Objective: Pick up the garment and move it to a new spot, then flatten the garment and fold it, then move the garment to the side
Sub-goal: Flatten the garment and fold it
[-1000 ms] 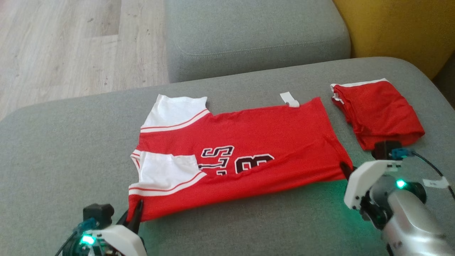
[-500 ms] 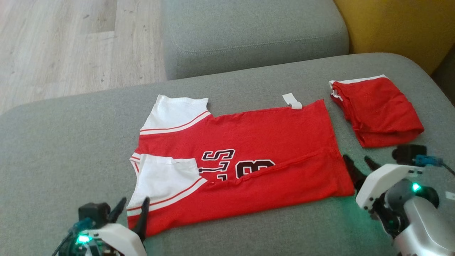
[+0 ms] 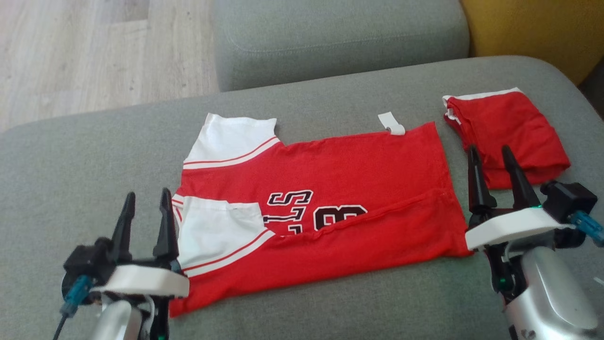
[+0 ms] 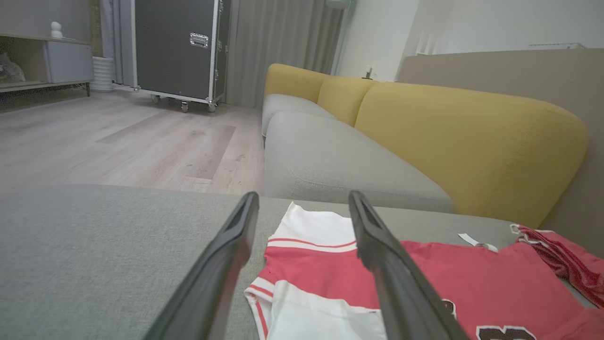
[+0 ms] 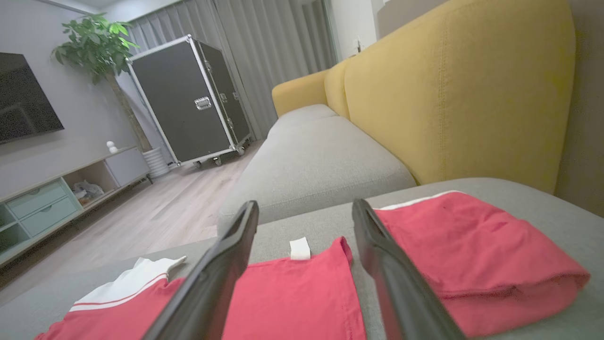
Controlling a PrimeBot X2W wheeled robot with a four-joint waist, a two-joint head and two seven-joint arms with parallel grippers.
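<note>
**A:** Where is the garment?

**B:** The red jersey lies flat on a grey sofa cushion. Its near edge is folded up over the printed number.

**A:** And the grippers?

**B:** The left gripper is at the sleeve end and the right gripper at the hem end. Both sets of jaws are spread wide and hold nothing.

**A:** Progress?

**B:** One fold looks done. More folding and moving the jersey aside remain. Another folded red piece sits to the right.

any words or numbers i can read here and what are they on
"S": black letter on the red jersey, other letters cut off by the fold.
Number beside it: half hidden, maybe "8" or "3", cannot tell.
Text on the white tag at its edge: too small to read.
</note>
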